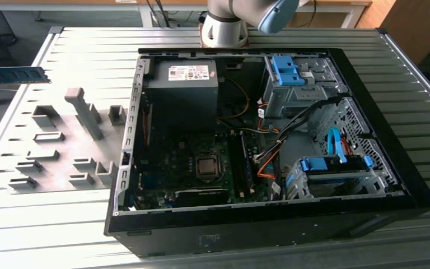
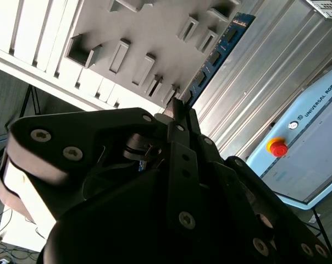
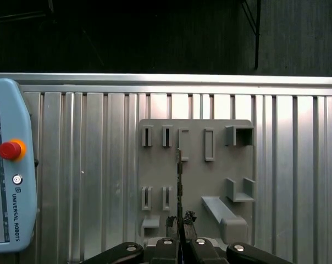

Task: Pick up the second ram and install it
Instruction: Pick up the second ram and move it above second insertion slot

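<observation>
My gripper [image 3: 180, 221] is shut on the second ram [image 3: 179, 176], a slim dark stick seen edge-on above the gray holder plate [image 3: 196, 181]. The second wrist view shows the ram [image 2: 216, 54] as a blue-green board with black chips, reaching out from the closed fingers [image 2: 176, 110]. In the exterior view the ram [image 1: 17, 74] hangs in the air at the far left edge, above the table and clear of the holder plate [image 1: 58, 148]. The open computer case [image 1: 394, 185] lies to the exterior view's right, with the motherboard memory slots [image 1: 239, 162] near its middle.
Gray holder blocks [image 1: 84, 112] stand up from the plate. A light blue teach pendant [image 3: 6, 170] with a red stop button lies on the ribbed metal table [image 3: 298, 165]. The case holds a power supply [image 1: 185, 81], blue drive cages [image 1: 327, 168] and loose cables [image 1: 271, 159].
</observation>
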Available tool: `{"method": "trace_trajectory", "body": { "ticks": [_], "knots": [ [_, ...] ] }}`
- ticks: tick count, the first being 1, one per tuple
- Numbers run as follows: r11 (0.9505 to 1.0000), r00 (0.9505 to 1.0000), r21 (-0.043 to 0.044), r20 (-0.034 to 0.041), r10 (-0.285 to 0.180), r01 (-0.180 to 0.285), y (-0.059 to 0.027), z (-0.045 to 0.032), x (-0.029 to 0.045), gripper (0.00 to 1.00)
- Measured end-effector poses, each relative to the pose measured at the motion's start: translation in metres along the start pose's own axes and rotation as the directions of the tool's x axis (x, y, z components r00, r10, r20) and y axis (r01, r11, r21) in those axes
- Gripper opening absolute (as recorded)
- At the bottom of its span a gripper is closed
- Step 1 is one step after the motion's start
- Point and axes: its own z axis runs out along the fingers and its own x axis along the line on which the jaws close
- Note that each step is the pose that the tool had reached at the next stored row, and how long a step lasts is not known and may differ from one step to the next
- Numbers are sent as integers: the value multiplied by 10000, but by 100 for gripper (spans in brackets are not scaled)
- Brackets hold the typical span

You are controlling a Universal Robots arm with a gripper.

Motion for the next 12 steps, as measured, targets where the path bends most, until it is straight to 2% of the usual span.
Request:
{"method": "trace_trajectory", "body": {
  "ticks": [12],
  "knots": [
    [10000,10000,0,0,0,0,-24,0,0,14]
  ]
}}
